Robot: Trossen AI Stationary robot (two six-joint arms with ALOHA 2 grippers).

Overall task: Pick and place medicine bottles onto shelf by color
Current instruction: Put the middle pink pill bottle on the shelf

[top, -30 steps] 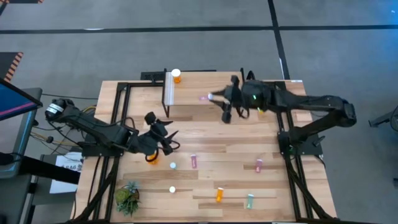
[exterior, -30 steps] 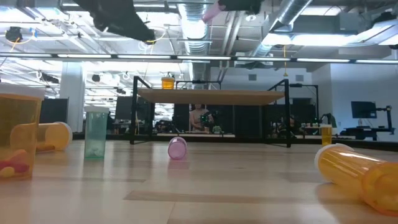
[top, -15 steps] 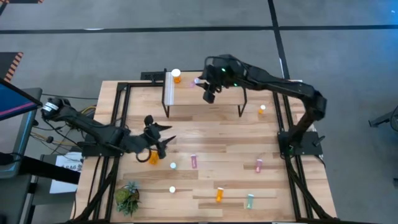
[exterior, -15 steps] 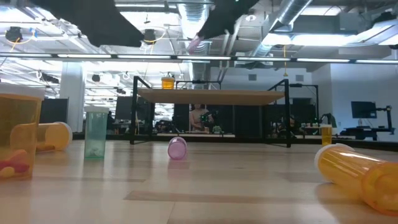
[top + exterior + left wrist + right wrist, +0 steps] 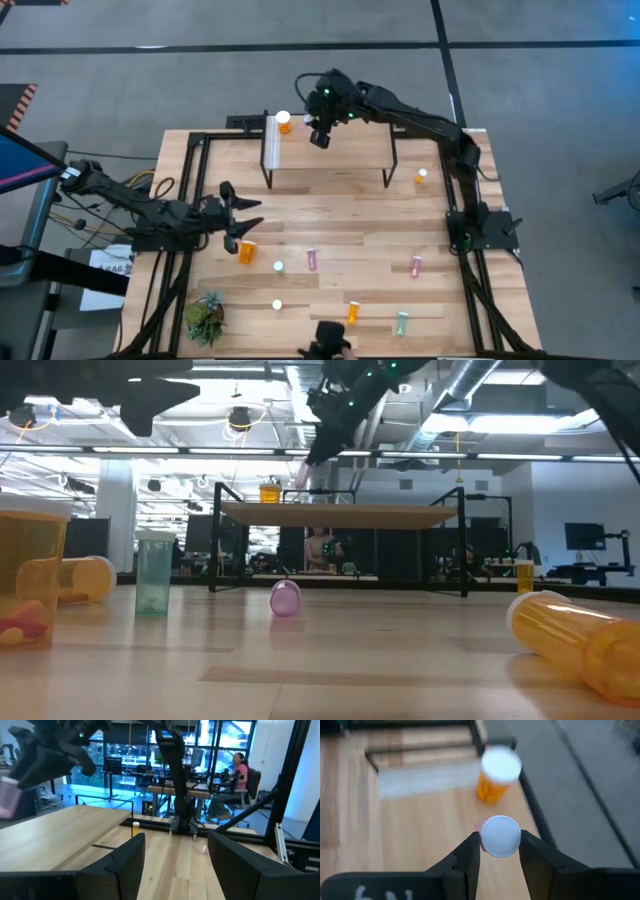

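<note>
The right gripper (image 5: 500, 847) pinches a pink bottle (image 5: 500, 836) by its cap above the shelf (image 5: 350, 150) corner. It looks light, stiff and slick. The left gripper (image 5: 232, 212) hangs spread, empty

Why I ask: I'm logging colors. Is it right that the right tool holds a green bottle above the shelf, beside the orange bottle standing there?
Not quite: the bottle in the right tool is pink, not green, as the low view shows. It is held above the shelf, beside the orange bottle standing there.
</note>
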